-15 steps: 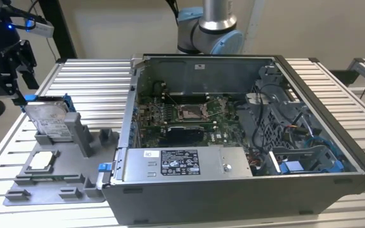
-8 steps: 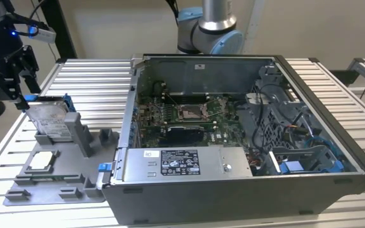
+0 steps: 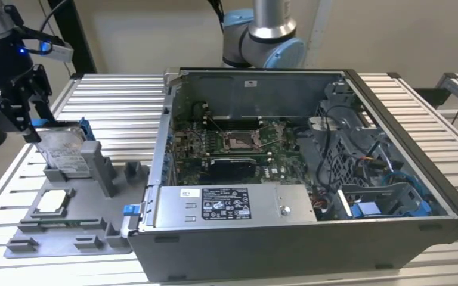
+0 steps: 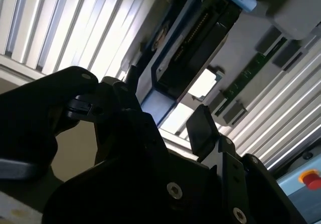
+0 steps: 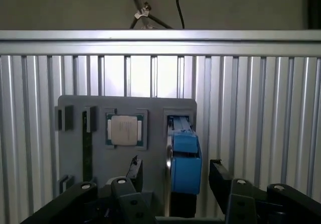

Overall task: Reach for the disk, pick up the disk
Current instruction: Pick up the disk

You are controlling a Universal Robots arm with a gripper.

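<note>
Reaching for: the disk (image 3: 60,152), standing on edge in a slot of the grey fixture (image 3: 86,235), which I judge leaves its flat sides free to clamp.
Fingers (image 5: 218,176): wide, one each side of its blue bracket; I see no contact.
Arm: my gripper (image 3: 36,122) hangs just above, lined up with the slot.
Neighbours: the square chip (image 5: 125,130) sits in the next recess; the open computer case (image 3: 293,179) shares the bench (image 3: 117,107).
</note>
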